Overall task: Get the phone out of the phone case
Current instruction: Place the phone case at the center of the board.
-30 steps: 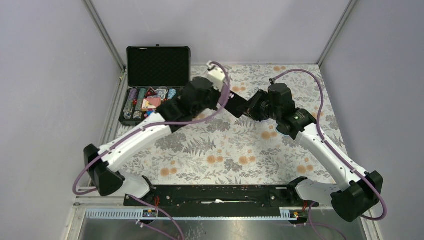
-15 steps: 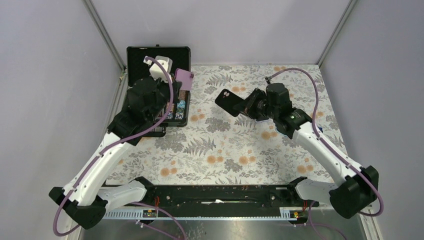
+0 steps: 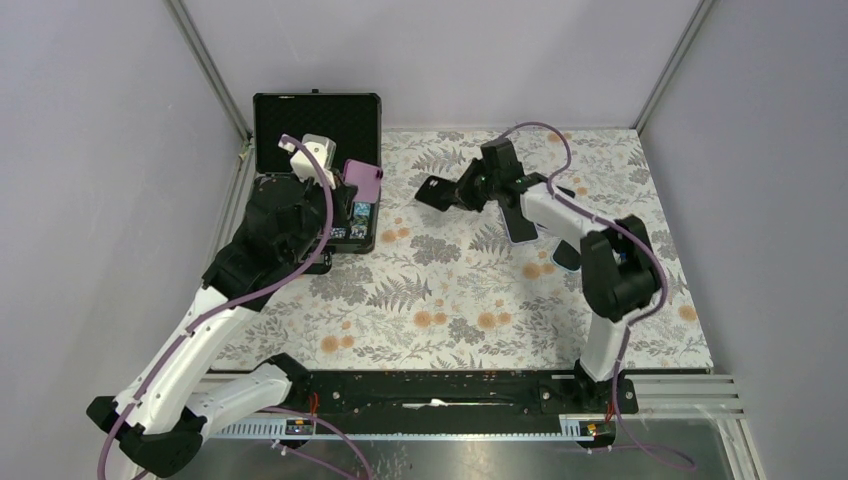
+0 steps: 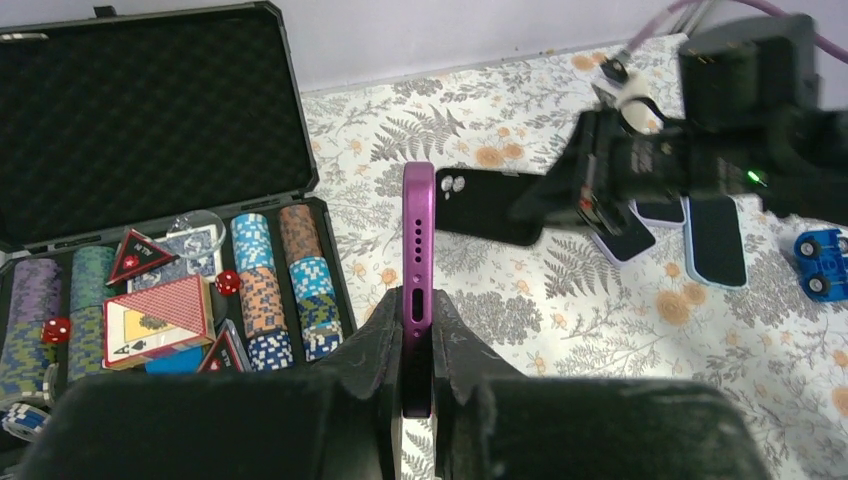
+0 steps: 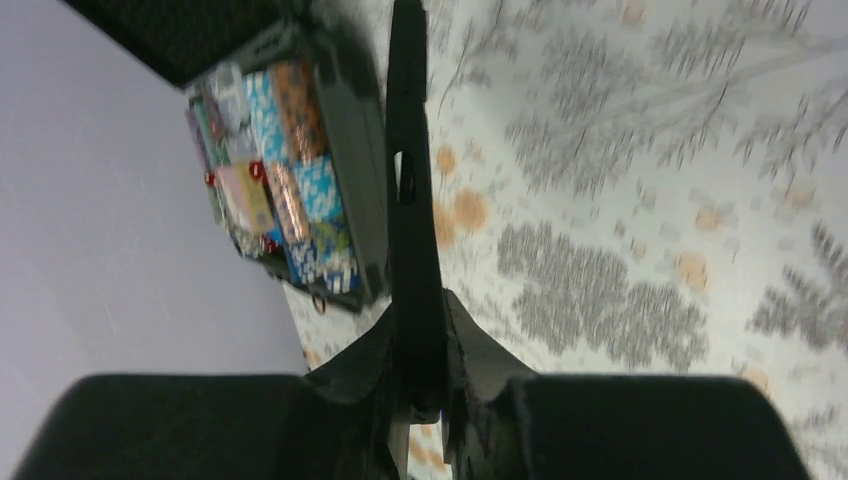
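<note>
The table is covered in a print of grey ferns and orange blossoms. Plain lilac-grey walls close it in behind and on both sides, with slanting metal posts at its far corners. Before its near edge lies what may be brushed metal flooring. The light is soft and even.

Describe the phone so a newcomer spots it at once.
Find the open black poker chip case at far left. By its right edge the left gripper pinches the phone edge-on. It is purple; the phone case in the right gripper is black.
</note>
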Motion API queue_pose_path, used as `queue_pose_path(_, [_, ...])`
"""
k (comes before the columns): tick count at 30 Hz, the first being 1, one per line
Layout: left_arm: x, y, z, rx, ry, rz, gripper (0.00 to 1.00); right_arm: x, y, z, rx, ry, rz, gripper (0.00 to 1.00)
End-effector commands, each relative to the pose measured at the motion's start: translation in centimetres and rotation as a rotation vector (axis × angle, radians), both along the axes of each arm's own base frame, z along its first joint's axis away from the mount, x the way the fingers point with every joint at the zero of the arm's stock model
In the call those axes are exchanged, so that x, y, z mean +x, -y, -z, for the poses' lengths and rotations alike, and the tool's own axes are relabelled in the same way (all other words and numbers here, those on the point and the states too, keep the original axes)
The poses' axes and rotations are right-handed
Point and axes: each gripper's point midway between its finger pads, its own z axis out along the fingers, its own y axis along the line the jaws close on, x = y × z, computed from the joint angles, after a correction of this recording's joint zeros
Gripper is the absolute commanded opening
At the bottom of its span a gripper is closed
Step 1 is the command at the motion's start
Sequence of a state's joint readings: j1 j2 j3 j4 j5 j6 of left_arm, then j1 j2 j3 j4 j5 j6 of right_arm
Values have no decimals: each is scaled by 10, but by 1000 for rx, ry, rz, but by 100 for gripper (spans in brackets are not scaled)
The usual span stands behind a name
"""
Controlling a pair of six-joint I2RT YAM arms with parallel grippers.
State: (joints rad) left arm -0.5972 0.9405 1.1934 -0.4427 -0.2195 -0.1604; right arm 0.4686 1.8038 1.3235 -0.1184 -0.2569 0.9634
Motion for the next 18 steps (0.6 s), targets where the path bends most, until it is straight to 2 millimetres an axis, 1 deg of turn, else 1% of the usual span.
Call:
queue_pose_path(1, [-10,2,-19,-71,50,34,0,59,12,-5,34,57,61,8])
queue_pose_path(3, [-12,1,-12,-65,35,35,0,72,23,14,35,16,101,7])
queue_pose_path(6, [-12,-1,-5,-57,17,22,0,83,34,36,74,-37,144,13])
queue_pose_path(7, [-12,-1,-3,-56,12,21,0,84,37,44,76,-55,154,16])
queue_pose_path(9, [-11,0,0,-53,5,24,0,88,43,52,71,-69,171,20])
queue_pose_path(11, [-9,2,0,-47,0,27,0,88,50,61,53,-107,189,27])
queue_pose_path(13, [-8,3,1,-33,-3,31,0,89,58,58,12,-119,200,43])
queue_pose_path(15, [-5,3,3,-19,-6,25,0,86,65,47,-49,-98,187,58])
queue_pose_path(16, [-4,3,4,-12,-8,23,0,86,70,41,-79,-90,188,70])
queue_pose_path(17, [-2,3,5,-8,-10,19,0,85,74,33,-95,-86,180,78])
queue_pose_path(18, [0,3,6,-6,-7,15,0,84,77,28,-104,-87,169,83])
